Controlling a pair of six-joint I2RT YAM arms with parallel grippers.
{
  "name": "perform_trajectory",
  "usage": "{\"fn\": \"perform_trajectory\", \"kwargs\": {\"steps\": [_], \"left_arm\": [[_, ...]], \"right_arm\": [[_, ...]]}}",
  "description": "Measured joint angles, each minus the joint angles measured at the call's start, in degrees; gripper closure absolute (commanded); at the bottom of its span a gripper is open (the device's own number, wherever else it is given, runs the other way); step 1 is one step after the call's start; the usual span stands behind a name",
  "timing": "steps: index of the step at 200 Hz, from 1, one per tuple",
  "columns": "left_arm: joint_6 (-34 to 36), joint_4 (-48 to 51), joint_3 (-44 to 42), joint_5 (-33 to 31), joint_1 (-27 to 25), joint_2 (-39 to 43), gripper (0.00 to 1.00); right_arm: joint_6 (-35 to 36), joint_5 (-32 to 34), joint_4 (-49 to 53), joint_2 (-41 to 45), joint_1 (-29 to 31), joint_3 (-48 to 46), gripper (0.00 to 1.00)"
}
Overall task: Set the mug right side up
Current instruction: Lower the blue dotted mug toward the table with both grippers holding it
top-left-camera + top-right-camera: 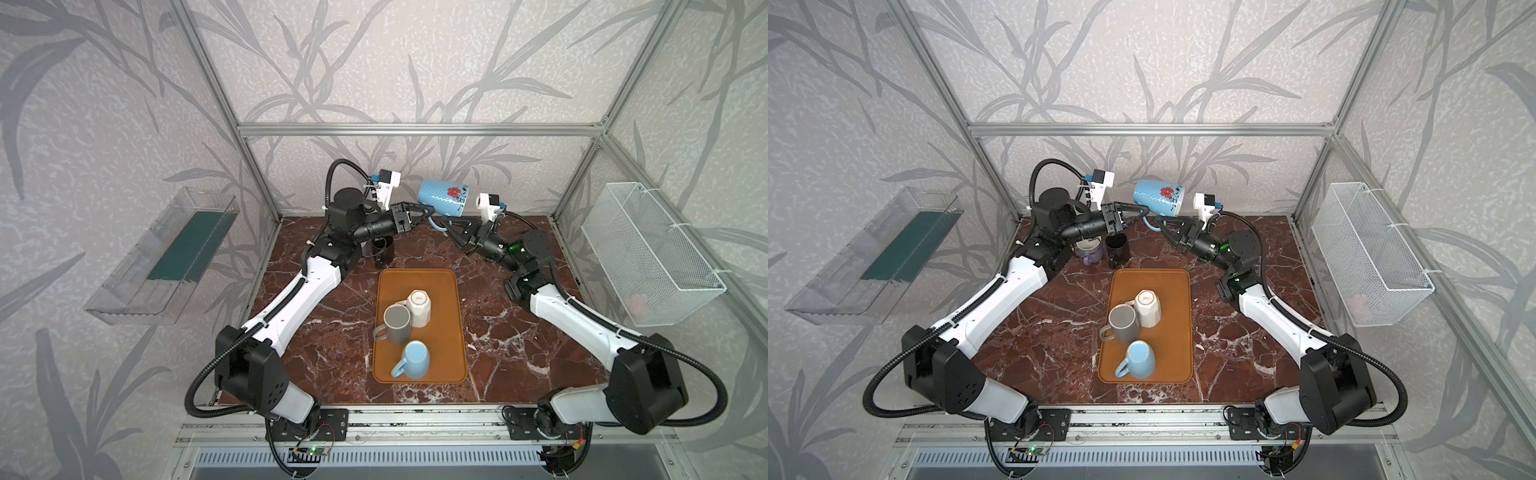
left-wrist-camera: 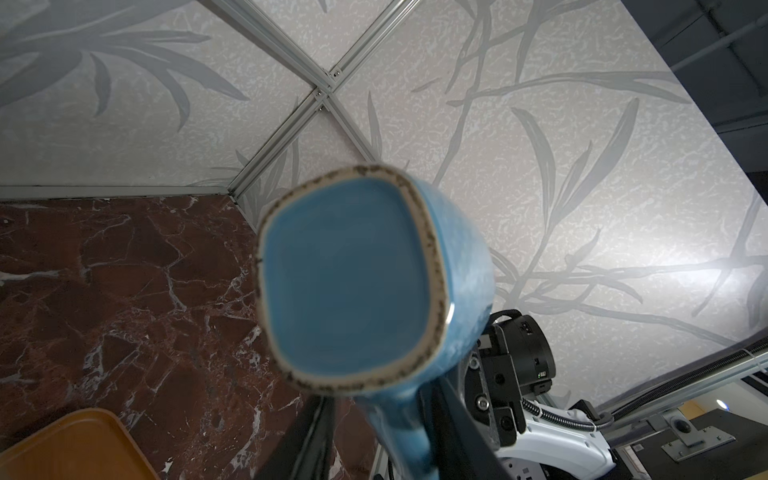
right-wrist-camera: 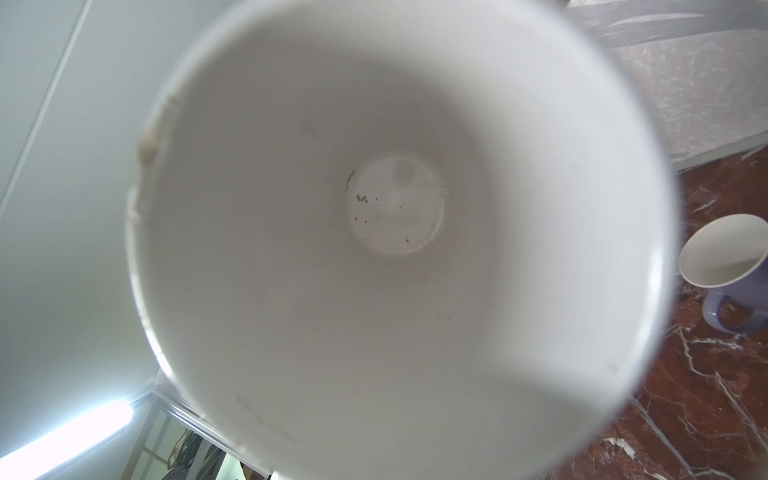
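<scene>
The mug (image 1: pixel 442 197) is blue with a red flower. It hangs in the air over the back of the table, lying nearly on its side with its base to the left and its mouth to the right. My right gripper (image 1: pixel 444 222) is shut on its handle (image 1: pixel 434 225) from below. The right wrist view shows mostly the mug's white inside (image 3: pixel 395 203). My left gripper (image 1: pixel 432 210) reaches in at the base end. In the left wrist view its fingers (image 2: pixel 316 428) straddle the handle (image 2: pixel 403 432), a gap showing on one side, below the mug's blue base (image 2: pixel 349 282).
A brown tray (image 1: pixel 451 332) in mid-table carries an upturned white mug (image 1: pixel 419 307), grey mug (image 1: pixel 397 324) and light blue mug (image 1: pixel 414 359). A black mug (image 1: pixel 382 249) and a lilac mug (image 1: pixel 1088 251) stand upright at the back left. A wire basket (image 1: pixel 652 253) hangs at the right and a clear bin (image 1: pixel 166 257) at the left.
</scene>
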State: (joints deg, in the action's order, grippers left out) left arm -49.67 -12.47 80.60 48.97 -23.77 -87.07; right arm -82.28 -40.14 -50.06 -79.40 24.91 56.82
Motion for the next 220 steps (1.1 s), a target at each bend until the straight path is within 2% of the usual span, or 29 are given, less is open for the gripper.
{"fn": "perform_trajectory", "kwargs": {"steps": [67, 114, 147, 186, 220], "left_arm": [[-0.2, 1.7, -1.3, 3.5, -0.2, 0.0, 0.68], [-3.9, 1.9, -2.0, 5.2, -0.2, 0.2, 0.91], [-4.7, 1.5, -4.1, 4.9, -0.4, 1.1, 1.0], [-4.8, 1.0, -6.0, 3.5, -1.3, 2.6, 1.0], [-5.0, -0.5, -7.9, 1.6, -2.1, 3.9, 1.0]], "right_arm": [[7.4, -1.4, 7.5, 1.7, 0.1, 0.0, 1.0], [15.2, -2.0, 13.0, 2.5, 0.1, 0.7, 1.0], [19.5, -2.3, 18.4, 3.7, 0.2, 1.4, 1.0], [22.1, -2.1, 21.5, 4.7, 0.6, 1.6, 1.0], [23.4, -1.2, 23.6, 5.4, 1.0, 1.9, 0.89]]}}
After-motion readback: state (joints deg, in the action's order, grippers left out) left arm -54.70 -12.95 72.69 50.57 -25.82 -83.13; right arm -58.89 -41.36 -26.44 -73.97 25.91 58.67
